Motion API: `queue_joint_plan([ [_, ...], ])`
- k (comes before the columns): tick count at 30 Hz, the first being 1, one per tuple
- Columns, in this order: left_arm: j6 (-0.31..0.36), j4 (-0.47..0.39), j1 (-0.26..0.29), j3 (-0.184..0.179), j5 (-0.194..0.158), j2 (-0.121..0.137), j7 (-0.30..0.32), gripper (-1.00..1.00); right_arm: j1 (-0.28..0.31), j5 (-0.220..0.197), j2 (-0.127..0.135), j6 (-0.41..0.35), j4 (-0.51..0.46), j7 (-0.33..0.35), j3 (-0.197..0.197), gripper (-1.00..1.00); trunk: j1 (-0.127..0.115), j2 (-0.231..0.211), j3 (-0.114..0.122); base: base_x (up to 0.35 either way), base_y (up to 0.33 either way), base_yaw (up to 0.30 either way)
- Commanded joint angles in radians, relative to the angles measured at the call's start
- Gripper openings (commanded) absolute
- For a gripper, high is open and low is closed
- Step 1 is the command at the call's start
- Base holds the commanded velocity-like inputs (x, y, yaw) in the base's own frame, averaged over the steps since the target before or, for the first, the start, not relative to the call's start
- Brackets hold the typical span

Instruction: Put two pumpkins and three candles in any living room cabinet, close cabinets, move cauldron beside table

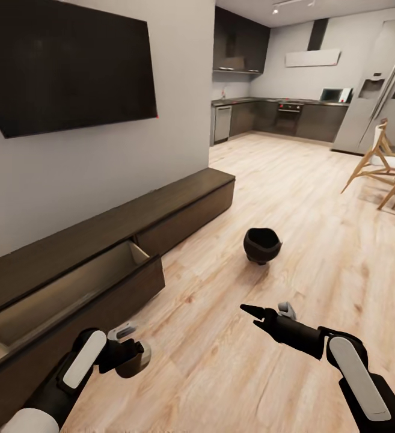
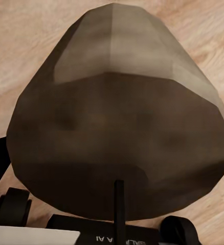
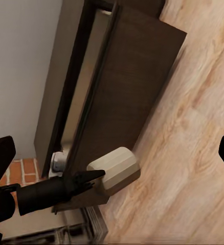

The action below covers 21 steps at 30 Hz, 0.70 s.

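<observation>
Left end effector (image 1: 138,355): clamped on a candle (image 1: 132,361), at 7 o'clock.
Right end effector (image 1: 252,314): fingers spread, empty.
Cabinet (image 1: 179,210): one drawer (image 1: 71,288) pulled out.
Cauldron (image 1: 261,245): on floor, 12 o'clock of right end effector.

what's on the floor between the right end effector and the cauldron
Nothing: in the head view, only bare wood floor lies between the right end effector and the cauldron.

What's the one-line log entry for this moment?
left hand: holding candle | right hand: open | cabinet drawer: open | cauldron: on floor
</observation>
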<state>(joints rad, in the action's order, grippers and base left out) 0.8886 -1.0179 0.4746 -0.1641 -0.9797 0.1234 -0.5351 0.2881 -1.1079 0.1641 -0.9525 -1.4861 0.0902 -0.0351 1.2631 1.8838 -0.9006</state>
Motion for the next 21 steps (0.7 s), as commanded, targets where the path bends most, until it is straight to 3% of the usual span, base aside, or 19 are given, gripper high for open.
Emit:
queue_joint_plan([
  [1, 0.0, -0.001, 0.001, -0.003, -0.011, 0.001, -0.009, -1.0, 0.0, 0.01, 0.0, -0.005, 0.0, 0.009, -0.002, 1.0, -0.004, -0.007, 0.002, -0.192, 0.0, 0.292],
  [7, 0.0, -0.001, 0.001, 0.003, -0.012, 0.001, -0.009, -1.0, 0.0, 0.01, 0.0, -0.005, 0.0, 0.009, -0.002, 1.0, -0.016, -0.028, 0.012, -0.207, 0.0, 0.292],
  [21, 0.0, 0.018, 0.001, 0.0, -0.013, 0.001, -0.011, -1.0, 0.0, 0.011, 0.0, -0.005, 0.002, 0.009, 0.006, 1.0, -0.016, -0.028, 0.012, -0.01, 0.0, 0.292],
])
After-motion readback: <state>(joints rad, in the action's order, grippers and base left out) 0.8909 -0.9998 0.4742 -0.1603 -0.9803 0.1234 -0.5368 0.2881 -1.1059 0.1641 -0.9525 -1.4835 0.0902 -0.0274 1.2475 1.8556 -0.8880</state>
